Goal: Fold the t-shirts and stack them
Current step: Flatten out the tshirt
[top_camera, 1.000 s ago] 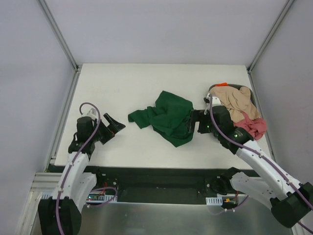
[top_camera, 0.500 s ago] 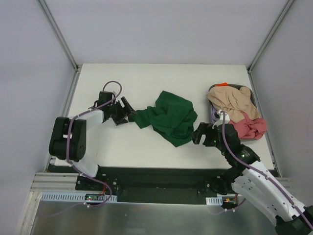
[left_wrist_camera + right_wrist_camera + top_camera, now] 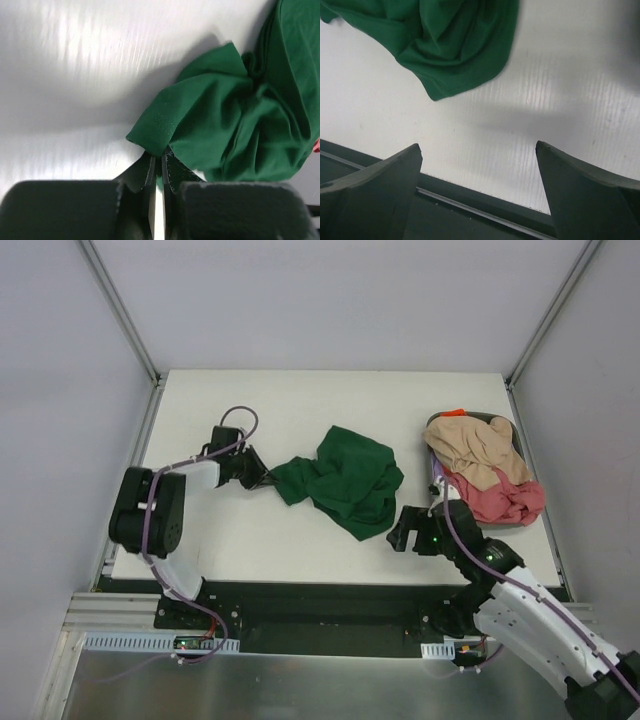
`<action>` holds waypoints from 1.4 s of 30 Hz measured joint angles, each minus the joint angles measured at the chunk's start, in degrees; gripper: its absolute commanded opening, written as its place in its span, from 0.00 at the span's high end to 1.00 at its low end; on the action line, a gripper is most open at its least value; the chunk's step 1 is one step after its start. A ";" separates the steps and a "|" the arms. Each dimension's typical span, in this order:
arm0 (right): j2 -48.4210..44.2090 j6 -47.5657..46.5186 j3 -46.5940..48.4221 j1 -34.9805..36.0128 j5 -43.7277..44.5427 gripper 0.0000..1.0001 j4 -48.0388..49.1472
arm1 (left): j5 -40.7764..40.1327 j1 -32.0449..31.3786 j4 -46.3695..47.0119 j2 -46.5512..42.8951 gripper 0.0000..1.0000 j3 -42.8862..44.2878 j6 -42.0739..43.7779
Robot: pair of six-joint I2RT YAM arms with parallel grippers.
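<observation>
While our left gripper (image 3: 161, 161) clamps the green shirt (image 3: 345, 480) by its left corner at mid-frame of the top view, fingers pressed together on the cloth, our right gripper (image 3: 405, 530) hangs with fingers spread wide over the table (image 3: 300, 405), just below the shirt's lower right edge. We see the beige shirt (image 3: 475, 445) and pink-red shirt (image 3: 508, 502) heaped together at the right edge.
</observation>
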 measured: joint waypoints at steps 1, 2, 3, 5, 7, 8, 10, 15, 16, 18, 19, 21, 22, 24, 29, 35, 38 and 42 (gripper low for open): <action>2.54 0.24 0.07 0.79 -0.50 0.01 0.35 | -0.76 0.02 0.02 -3.08 1.00 -2.47 0.00; 4.46 0.50 0.09 1.33 -0.87 0.01 0.79 | -1.42 0.02 -0.28 -6.10 1.00 -4.48 -0.02; 7.08 0.90 0.15 1.99 -1.33 0.01 1.29 | -2.58 0.02 -0.11 -10.99 1.00 -7.96 -0.07; 11.89 1.70 0.44 2.82 -1.81 0.01 2.38 | -4.55 0.00 -0.39 -20.61 1.00 -13.70 -0.09; 15.15 2.47 0.81 3.08 -1.31 0.01 2.84 | -7.91 -0.02 -1.18 -31.65 1.00 -19.43 -0.15; 15.87 2.82 1.11 3.08 -0.63 0.02 2.84 | -10.21 -0.04 -2.29 -36.83 1.00 -21.77 -0.44; 15.96 3.30 2.01 3.08 1.38 0.04 2.84 | -14.99 -0.28 -5.33 -46.29 1.00 -25.70 -1.68; 14.51 3.93 3.63 3.04 6.80 0.04 4.00 | -21.73 -0.26 -13.05 -66.49 1.00 -32.83 -4.70; 14.45 4.07 3.63 2.99 7.76 0.04 4.39 | -22.82 -0.28 -14.88 -69.77 1.00 -33.35 -5.07; 14.97 4.31 3.69 2.73 9.33 0.04 5.09 | -24.48 -0.28 -17.62 -74.69 1.00 -33.64 -5.55; 15.74 4.48 3.98 2.45 10.19 0.04 5.40 | -25.31 -0.28 -18.69 -76.74 1.00 -33.64 -5.77; 17.88 4.63 4.87 1.55 11.04 0.04 6.51 | -26.47 -0.28 -20.55 -79.19 1.00 -33.59 -6.05; 18.99 4.68 5.33 1.09 11.23 0.04 7.13 | -26.91 -0.28 -21.55 -79.38 1.00 -33.55 -6.08; 22.32 4.74 6.82 -0.37 11.10 0.02 8.83 | -27.32 -0.28 -23.47 -78.88 1.00 -33.55 -6.05; 33.22 4.11 11.23 -2.89 6.03 0.10 13.57 | -28.04 -0.28 -26.86 -75.41 1.00 -33.53 -6.23; 45.62 2.62 14.75 -2.89 -2.40 0.46 18.78 | -28.30 -0.28 -27.74 -73.90 1.00 -33.44 -6.23; 50.73 2.19 16.28 -2.89 -5.73 0.81 21.88 | -28.65 -0.28 -28.13 -74.55 1.00 -33.03 -6.19; 53.22 2.16 16.48 -2.89 -9.38 0.99 24.33 | -28.72 -0.28 -29.94 -76.00 1.00 -30.91 -6.16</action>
